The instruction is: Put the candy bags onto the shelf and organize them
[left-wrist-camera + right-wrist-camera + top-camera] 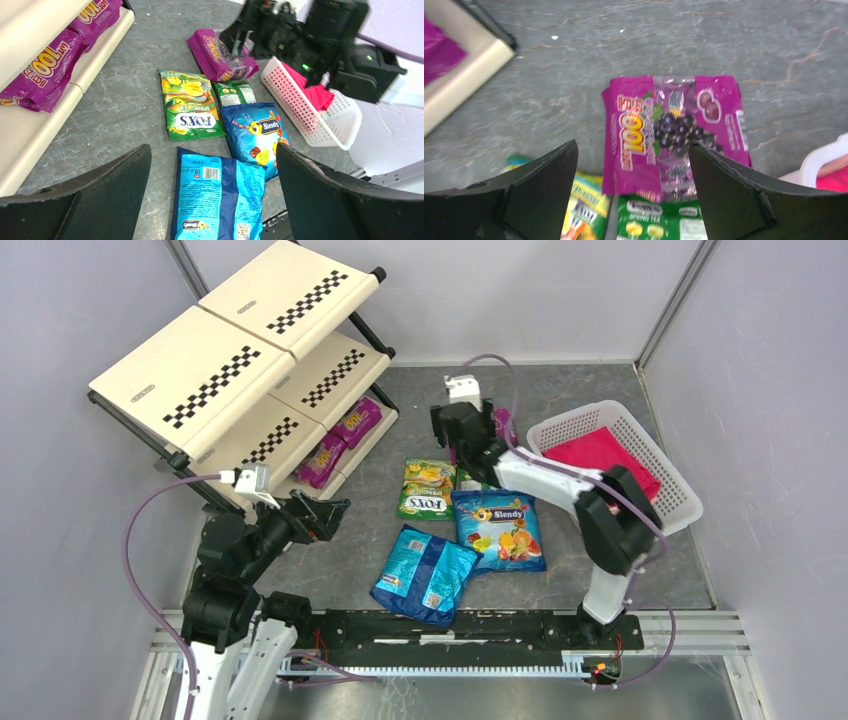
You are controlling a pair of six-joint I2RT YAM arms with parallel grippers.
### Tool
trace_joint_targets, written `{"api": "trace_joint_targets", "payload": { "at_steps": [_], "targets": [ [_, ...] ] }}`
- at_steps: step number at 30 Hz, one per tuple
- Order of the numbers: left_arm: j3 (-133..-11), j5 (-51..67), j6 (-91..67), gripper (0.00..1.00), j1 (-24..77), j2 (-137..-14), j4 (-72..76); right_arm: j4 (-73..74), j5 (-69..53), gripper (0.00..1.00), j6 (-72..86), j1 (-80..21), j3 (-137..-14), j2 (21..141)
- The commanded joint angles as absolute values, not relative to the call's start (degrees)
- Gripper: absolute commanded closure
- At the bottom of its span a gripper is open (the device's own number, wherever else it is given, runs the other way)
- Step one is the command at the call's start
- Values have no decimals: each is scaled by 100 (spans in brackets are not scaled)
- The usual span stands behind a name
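Progress partial: two purple bags [357,422] on shelf [215,370] bottom tier; five left on desk [545,590] (purple grape bag [674,145], Fox's bag [427,488], small green bag [233,92], Slendy bag [500,530], back-up blue bag [425,575]). Right tool [631,147] wide, empty, over grape bag. Left tool [212,150] wide, empty. Lattice basket [683,502] holds pink-red cloth [600,452] only

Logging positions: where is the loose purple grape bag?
Right wrist view, centre: purple grape bag lies on the table beyond the green bag, left of the white basket.

Two candy bags [340,440] on the shelf [200,370] left, five more on the table [350,530], basket [680,505] with cloth [600,455] right.
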State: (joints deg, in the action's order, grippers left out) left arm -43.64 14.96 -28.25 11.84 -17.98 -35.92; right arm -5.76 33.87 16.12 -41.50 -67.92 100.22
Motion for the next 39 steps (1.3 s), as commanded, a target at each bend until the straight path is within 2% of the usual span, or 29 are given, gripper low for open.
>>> {"api": "trace_joint_targets", "payload": {
  "at_steps": [1,5,8,16,22,28,34,36,39],
  "targets": [
    [-4438,1363,-2760,0,1112,-1791,-3498,1035,4599,11,796,-4212,-8418,11205],
    [-4472,1368,-2755,0,1116,-2064,-3560,2168,4794,10,542,-4224,-9962,12272],
    [-4474,1409,-2740,0,1115,-2117,-3560,2486,4998,9,296,-4306,-10542,12753],
    [-4474,1311,-2777,0,1029,-2142,-3565,2313,5631,5,-159,-4533,-10892,13350],
    [-4474,1312,-2769,0,1029,-2179,-3560,2478,5769,8,-9,-4536,-10987,13658],
    [-4474,1334,-2769,0,1028,-2121,-3562,2539,5960,15,-9,-4509,-11185,13970],
    [-4473,1353,-2762,0,1028,-2062,-3564,2600,6120,12,147,-4483,-11357,14258],
    [-4467,1351,-2760,0,1028,-2049,-3560,2590,6143,16,187,-4450,-11391,14305],
    [-4470,1362,-2763,0,1028,-2028,-3561,2425,6033,35,187,-4406,-11327,14293]
  ]
}}
